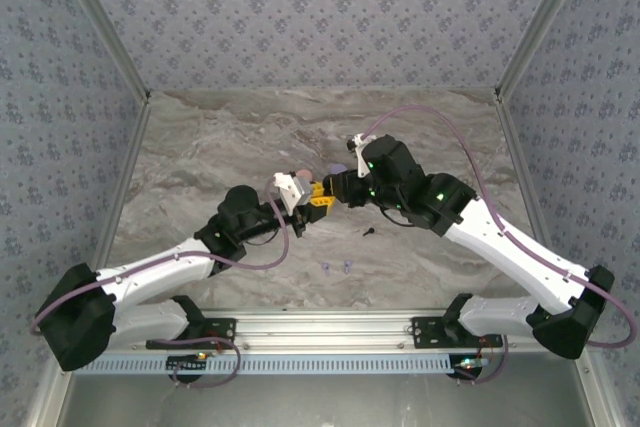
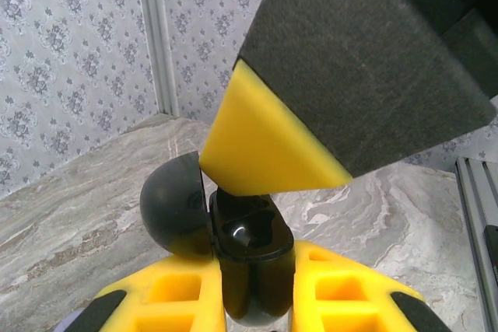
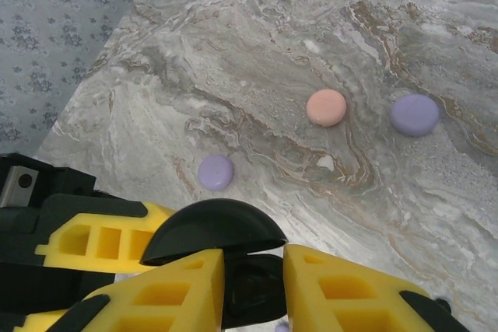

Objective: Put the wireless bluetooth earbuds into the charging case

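Standoff: left gripper (image 2: 253,274) clamps open charging case (image 2: 249,242); right gripper (image 3: 253,270) crowds above it, part open. Loose earbuds (image 1: 369,232) lie on bench (image 1: 200,147) below. Risk: right finger (image 2: 264,145) knocks lid (image 2: 175,204), case twists free.

counter (image 1: 250,137) is veined in grey-beige marble | walls (image 1: 300,17) are papered blue-grey with a small floral print | charging case (image 2: 250,258) is finished in glossy black | right gripper fingers (image 3: 342,289) are coloured yellow | one round case (image 3: 326,106) is tinted peach, two others (image 3: 415,114) lavender | earbud pair (image 1: 327,268) is tinted lavender, single earbud (image 1: 368,232) black
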Controlling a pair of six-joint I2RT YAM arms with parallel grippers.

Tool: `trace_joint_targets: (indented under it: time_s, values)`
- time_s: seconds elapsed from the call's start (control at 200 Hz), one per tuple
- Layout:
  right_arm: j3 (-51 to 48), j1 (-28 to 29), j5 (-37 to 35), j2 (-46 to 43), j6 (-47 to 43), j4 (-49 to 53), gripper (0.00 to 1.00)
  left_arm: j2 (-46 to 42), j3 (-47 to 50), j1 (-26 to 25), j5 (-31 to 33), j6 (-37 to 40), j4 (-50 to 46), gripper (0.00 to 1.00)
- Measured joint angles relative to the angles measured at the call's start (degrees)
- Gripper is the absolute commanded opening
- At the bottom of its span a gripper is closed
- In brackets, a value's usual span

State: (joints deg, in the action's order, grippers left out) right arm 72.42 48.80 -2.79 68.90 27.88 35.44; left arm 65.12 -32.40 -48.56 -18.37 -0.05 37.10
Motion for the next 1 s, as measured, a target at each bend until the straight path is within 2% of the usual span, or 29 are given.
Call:
trace_joint_targets:
  time_s: [0.08, 0.155, 0.26, 0.445, 0.595, 0.775, 1.004]
  values:
    - [0.0, 0.0, -0.46, 0.0, 0.04, 0.24, 0.34, 0.26, 0.0, 0.0, -0.02, 0.0, 0.5, 0.07]
    - [0.0, -0.07, -0.42, -0.35, 0.09, 0.2, 0.44, 0.37, 0.0, 0.0, 0.0, 0.0, 0.5, 0.07]
    - [-0.33, -0.83, 0.42, -2.49, -0.11, -0.76, 0.53, 0.37, 0.0, 0.0, 0.28, 0.0, 0.48, 0.07]
    - [-2.12, -4.48, 1.2, -8.24, 0.07, -2.27, 0.53, 0.22, 0.42, 0.0, 2.64, -0.02, 0.59, 0.07]
    - [-8.35, -8.31, 0.48, -9.81, 0.87, -2.08, 0.51, -1.73, 2.05, 0.0, 5.27, 0.0, -0.26, 0.06]
    - [-19.06, -10.64, -0.9, -5.73, 3.69, -1.77, 0.51, -7.93, 3.93, 0.0, 8.15, 0.09, -2.49, 0.06]
    - [-29.99, -11.08, -0.55, 3.52, 10.19, -8.55, 0.5, -12.61, 5.01, 0.0, 10.71, 0.76, -4.33, 0.06]
